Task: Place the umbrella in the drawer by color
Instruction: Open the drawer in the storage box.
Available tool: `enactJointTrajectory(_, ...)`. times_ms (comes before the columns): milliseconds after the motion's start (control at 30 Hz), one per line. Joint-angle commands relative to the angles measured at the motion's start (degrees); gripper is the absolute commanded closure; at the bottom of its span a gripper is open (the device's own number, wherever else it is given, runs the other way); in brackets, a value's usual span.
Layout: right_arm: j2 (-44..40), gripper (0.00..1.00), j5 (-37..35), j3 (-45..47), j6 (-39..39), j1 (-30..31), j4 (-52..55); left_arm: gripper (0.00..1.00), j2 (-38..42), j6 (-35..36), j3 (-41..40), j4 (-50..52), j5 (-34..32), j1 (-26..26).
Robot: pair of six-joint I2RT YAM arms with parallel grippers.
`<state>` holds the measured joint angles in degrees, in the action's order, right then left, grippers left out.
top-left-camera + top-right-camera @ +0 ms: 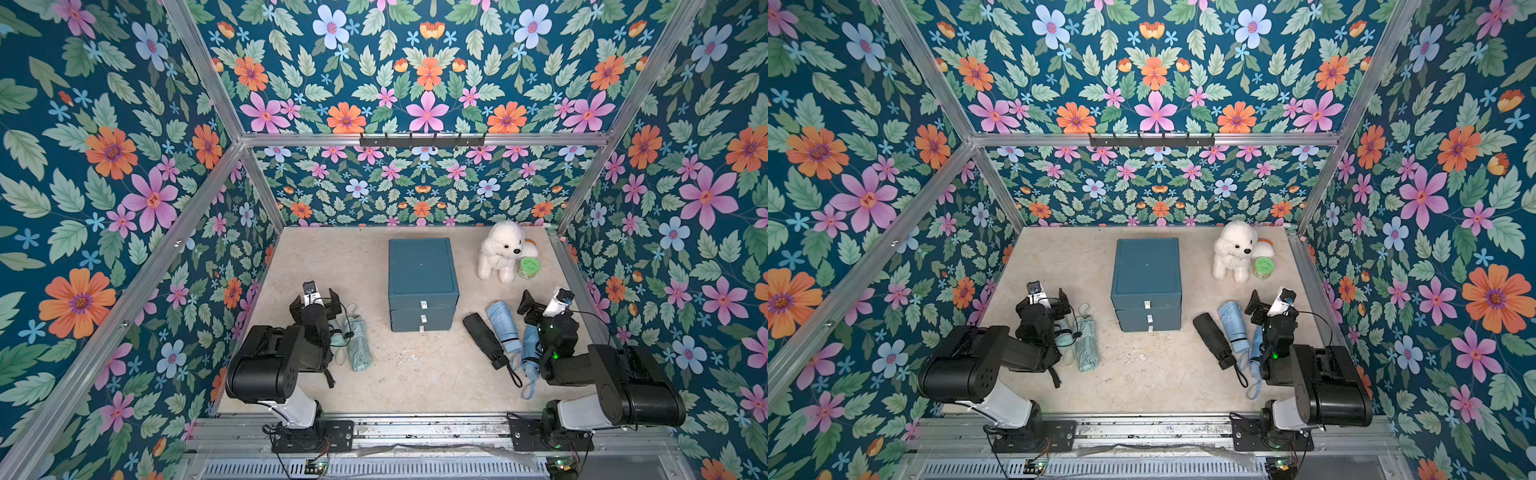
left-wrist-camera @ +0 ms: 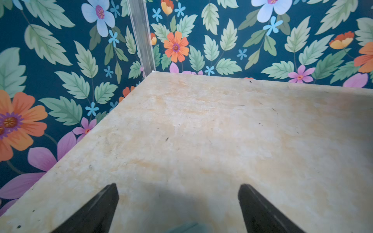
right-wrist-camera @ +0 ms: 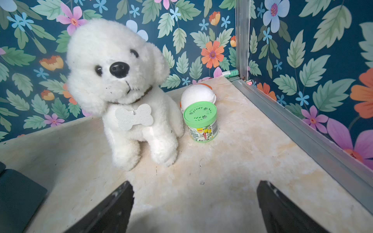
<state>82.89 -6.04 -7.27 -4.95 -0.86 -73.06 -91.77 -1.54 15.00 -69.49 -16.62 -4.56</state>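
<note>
Umbrella in mint green [image 1: 358,347] lies folded on the table [image 1: 409,374], left of the drawer unit [image 1: 422,270] and just beside the left arm's wrist. More mint fabric shows under that wrist, can't tell if it's a second one. Both top views: the unit sits mid-table with three stacked drawers, all closed, white pull tabs facing the arms. Right of the unit are a black umbrella [image 1: 484,338], a light-blue umbrella [image 1: 505,326] just beside it, and a second blue umbrella [image 1: 531,347] partly hidden under the right arm. None are in a drawer. The left gripper [image 1: 315,296] hangs over bare table, jaws wide, nothing in them. The right gripper [image 1: 543,301] is near the far end of the light-blue umbrella, jaws wide, nothing held. A white plush dog [image 1: 500,249] sits back right, with a green-lidded can [image 1: 528,268] just beside it and a white-and-orange round thing [image 1: 532,248] behind the can. Left wrist view: black fingers [image 2: 96,209] are spread well apart with bare tabletop between them, floral wall beyond, and a mint sliver [image 2: 181,227] at the frame edge. Right wrist view: fingers are spread wide and empty. The dog is upright facing the camera, bone-shaped tag on its chest, can close by its leg.
</note>
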Motion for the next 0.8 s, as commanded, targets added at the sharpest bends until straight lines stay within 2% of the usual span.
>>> enactJointTrajectory(0, 0.15, 0.01, 0.62, -0.33, 3.28, 0.02, -4.01, 0.01, -0.09, 0.93, 0.54, -2.31, 1.18, 0.33)
enactJointTrajectory(633, 0.23, 0.01, -0.36, -0.60, 2.82, -0.01, -3.50, 0.01, -0.01, 0.75, 0.90, -1.62, 1.92, 0.60)
enactJointTrajectory(667, -0.07, 0.01, -2.41, -0.83, 2.46, 0.06, -3.43, 0.01, 0.20, 0.59, 0.81, -2.25, 0.95, 0.60)
enactJointTrajectory(700, -1.68, 0.01, -4.87, -1.64, 1.49, 0.03, -0.44, 0.01, 1.66, 0.06, 1.19, -0.82, -0.95, 0.60)
enactJointTrajectory(733, -5.58, 0.01, -7.61, -3.69, 0.60, 0.08, 6.72, 0.01, 5.45, -0.22, 3.43, 7.28, -3.25, 0.42)
enactJointTrajectory(767, -9.78, 0.01, -9.44, -7.02, -0.01, 0.07, 16.19, 0.01, 9.60, -2.43, 7.05, 17.55, -8.84, -0.22)
